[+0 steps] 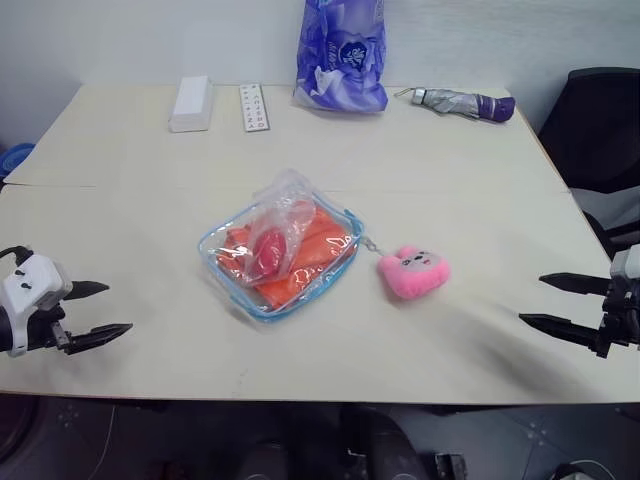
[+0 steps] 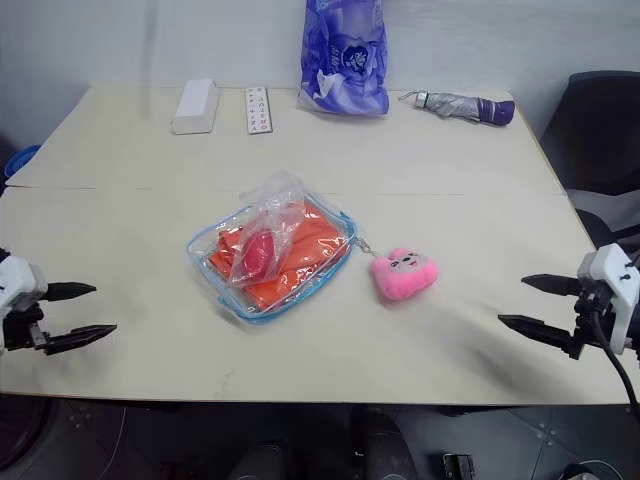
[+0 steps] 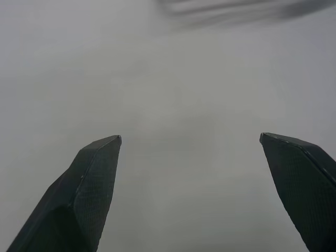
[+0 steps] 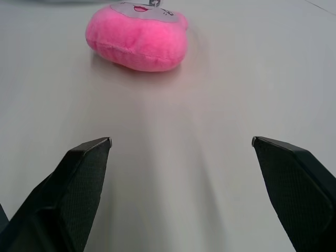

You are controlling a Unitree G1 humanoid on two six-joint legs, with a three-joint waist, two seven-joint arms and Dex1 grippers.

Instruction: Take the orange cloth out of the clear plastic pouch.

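Head cam: I see the pouch [image 1: 281,262] flat mid-table, rotated diagonal, blue zip trim all round. The cloth [image 1: 305,255] is inside it, filling most of it. A thin clear bag [image 1: 281,222] w/ a red ball [image 1: 268,252] lies on top of the pouch, covering its middle. A short chain runs from the pouch's right corner to a pink plush [image 1: 413,271] just beside it. Bare table [image 1: 140,230] all round the pouch on the left, front and right, so plenty of room from both sides. Far edge holds a white box [image 1: 191,103], a remote [image 1: 254,107], a purple bag [image 1: 342,52] upright, and a folded umbrella [image 1: 462,102]; all well apart from the pouch. A seam crosses the table behind the pouch. Dark chair [image 1: 598,130] past the right edge.

Left gripper [image 1: 101,312] sits at the near-left edge, fingers spread, nothing in them, well apart from the pouch. Right gripper [image 1: 550,302] is near the front-right edge, also spread & empty, pointing inward toward the plush.

Left wrist cam: both fingers [image 3: 79,197] wide apart over bare tabletop.

Right wrist cam: fingers [image 4: 73,194] wide apart, plush [image 4: 137,39] ahead, clear table between.
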